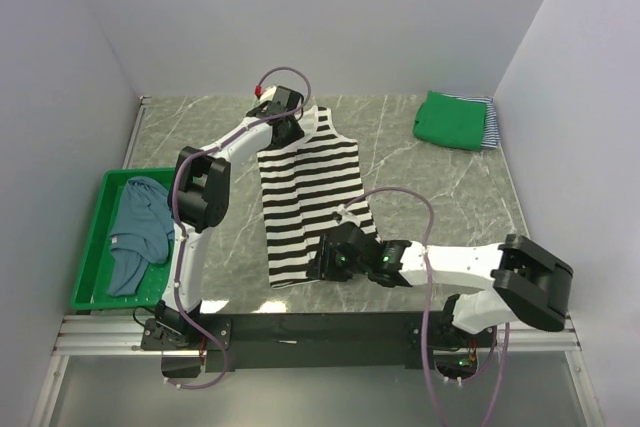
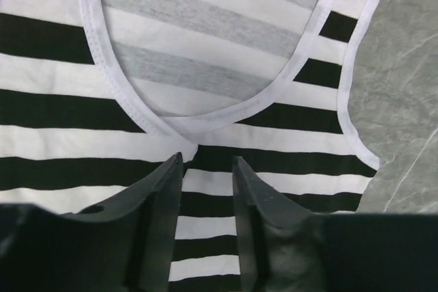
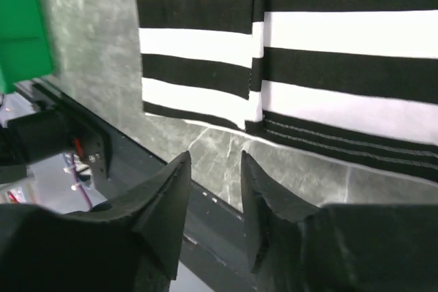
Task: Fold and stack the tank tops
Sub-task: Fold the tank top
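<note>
Your black-and-white striped tank top (image 1: pixel 310 192) lies spread flat mid-table, neckline toward the far wall. Your left gripper (image 2: pixel 207 161) hovers at the neckline trim, fingers slightly apart with nothing pinched. Your right gripper (image 3: pixel 215 158) is at the near hem, fingers likewise parted and empty. The green top (image 1: pixel 448 119) lies in the far right corner, and the dusty blue top (image 1: pixel 140 227) is in the green bin (image 1: pixel 92 247).

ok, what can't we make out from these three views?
1. Top view: left gripper covers one strap of the bold striped top; cloth contact unclear.
2. Top view: thin striped top mostly under the folded green top; only an edge shows.
3. Right wrist: green bin cut off by the left edge; contents unseen.
</note>
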### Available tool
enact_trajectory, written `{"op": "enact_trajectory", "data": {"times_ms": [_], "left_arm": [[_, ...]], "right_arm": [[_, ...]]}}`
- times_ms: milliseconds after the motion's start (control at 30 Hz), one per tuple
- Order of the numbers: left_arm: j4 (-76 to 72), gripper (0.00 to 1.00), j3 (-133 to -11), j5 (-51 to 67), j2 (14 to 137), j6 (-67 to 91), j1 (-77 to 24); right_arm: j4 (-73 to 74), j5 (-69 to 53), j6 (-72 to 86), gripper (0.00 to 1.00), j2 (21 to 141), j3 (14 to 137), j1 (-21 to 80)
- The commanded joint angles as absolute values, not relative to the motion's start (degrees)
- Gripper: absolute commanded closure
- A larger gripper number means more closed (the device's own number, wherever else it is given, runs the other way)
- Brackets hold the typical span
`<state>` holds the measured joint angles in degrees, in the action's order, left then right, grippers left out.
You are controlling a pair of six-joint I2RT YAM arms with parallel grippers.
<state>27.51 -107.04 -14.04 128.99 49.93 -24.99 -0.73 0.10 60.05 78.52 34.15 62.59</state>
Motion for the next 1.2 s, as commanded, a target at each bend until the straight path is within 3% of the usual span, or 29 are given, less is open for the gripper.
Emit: {"op": "enact_trajectory", "data": {"times_ms": [0,167,367,467,900,1167], "left_arm": [[23.99,0.58,-106.78,-12.74,126.39,47.73,-25.14],[25.75,0.57,-106.0,-15.64,122.88,48.95,-24.44],[28.83,0.8,-101.35,-15.39,121.64,54.05,-21.01],[29.36,0.85,-99.76,-15.03,122.78,54.67,-19.78],[24.34,0.87,-98.09,-10.38,129.28,50.8,-16.0],[27.33,0.83,-106.77,-5.98,135.87,44.75,-13.98]], "right_arm": [[2.54,3.69,60.91,0.56,73.05,32.88,62.58],[8.16,8.78,57.4,0.57,70.74,36.81,63.19],[10.71,7.82,49.23,0.64,81.1,49.36,63.1],[12.13,8.43,45.27,0.66,88.84,55.17,63.11],[14.5,12.22,39.9,0.7,108.54,66.18,69.08],[14.86,6.87,39.73,0.7,116.1,76.88,72.86]]}}
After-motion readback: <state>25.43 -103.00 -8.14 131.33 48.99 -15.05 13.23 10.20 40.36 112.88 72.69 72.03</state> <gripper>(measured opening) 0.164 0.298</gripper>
